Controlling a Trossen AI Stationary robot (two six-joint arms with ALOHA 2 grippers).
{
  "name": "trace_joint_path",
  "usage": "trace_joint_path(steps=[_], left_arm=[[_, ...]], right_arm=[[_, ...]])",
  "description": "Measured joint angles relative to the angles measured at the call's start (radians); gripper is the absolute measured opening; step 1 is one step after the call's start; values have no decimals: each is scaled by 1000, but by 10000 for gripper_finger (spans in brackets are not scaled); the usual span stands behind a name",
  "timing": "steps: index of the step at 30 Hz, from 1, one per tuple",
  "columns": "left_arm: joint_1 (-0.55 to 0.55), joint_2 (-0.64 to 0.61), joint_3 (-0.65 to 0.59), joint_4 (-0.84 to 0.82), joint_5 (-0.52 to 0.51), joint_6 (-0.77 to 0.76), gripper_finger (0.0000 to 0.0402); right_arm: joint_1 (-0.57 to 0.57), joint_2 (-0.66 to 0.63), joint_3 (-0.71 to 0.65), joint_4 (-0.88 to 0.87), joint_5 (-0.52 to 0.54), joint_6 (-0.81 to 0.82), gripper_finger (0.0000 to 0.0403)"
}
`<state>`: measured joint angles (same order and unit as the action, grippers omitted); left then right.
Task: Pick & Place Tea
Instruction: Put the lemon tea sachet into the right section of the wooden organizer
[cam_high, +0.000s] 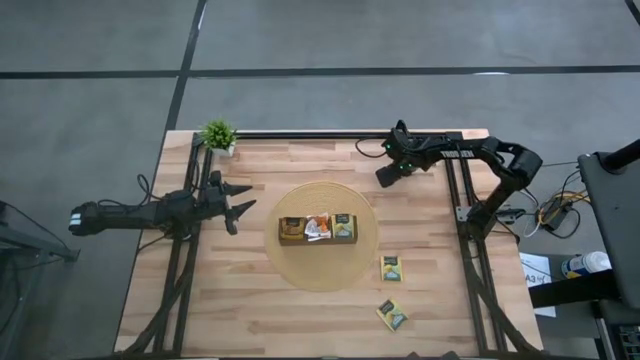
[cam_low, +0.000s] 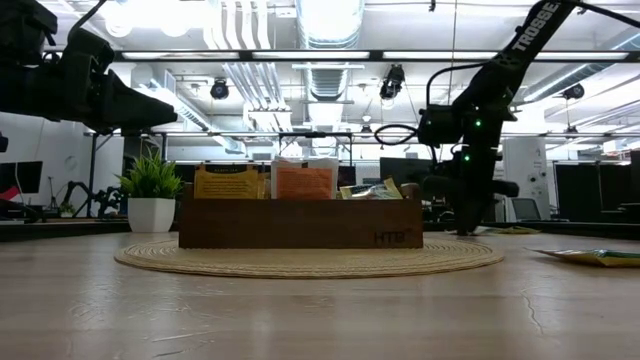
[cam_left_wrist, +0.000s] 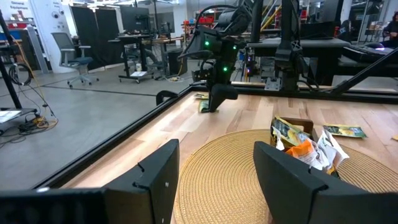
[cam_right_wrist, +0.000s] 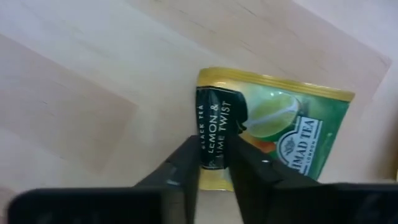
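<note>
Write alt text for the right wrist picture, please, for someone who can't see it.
Close above a pale wooden table, the right claw pinches the edge of a green and yellow tea sachet labelled "Lemon & Lime Twist".

Grey floor (cam_high: 100, 120); office chair (cam_left_wrist: 78, 53); bright ceiling lights (cam_low: 330, 15); exposed ducts (cam_low: 240, 80).

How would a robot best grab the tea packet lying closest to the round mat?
Probably from straight above, with the end effector pinching the tea packet across two opposite edges. It lies flat on the table and looks too thin to offer a side to grip. There is bare wood on most sides, and the round mat is just beside it.
</note>
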<state>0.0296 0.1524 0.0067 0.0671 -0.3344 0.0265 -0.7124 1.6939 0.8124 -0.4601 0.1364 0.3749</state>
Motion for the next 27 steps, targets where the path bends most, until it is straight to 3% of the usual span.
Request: trace_joint_path(steps=[5,13,23,27], left_arm=[[0,0,0,0,0,0,202],[0,0,0,0,0,0,202],[0,0,0,0,0,0,202],[0,0,0,0,0,0,202]], right_arm=[[0,0,0,4,0,-32,15],[10,-52,-5,5,1,-63,8],[147,-285,-19,41,-18,-87,8],[214,-374,-24,66,-87,-105,8]])
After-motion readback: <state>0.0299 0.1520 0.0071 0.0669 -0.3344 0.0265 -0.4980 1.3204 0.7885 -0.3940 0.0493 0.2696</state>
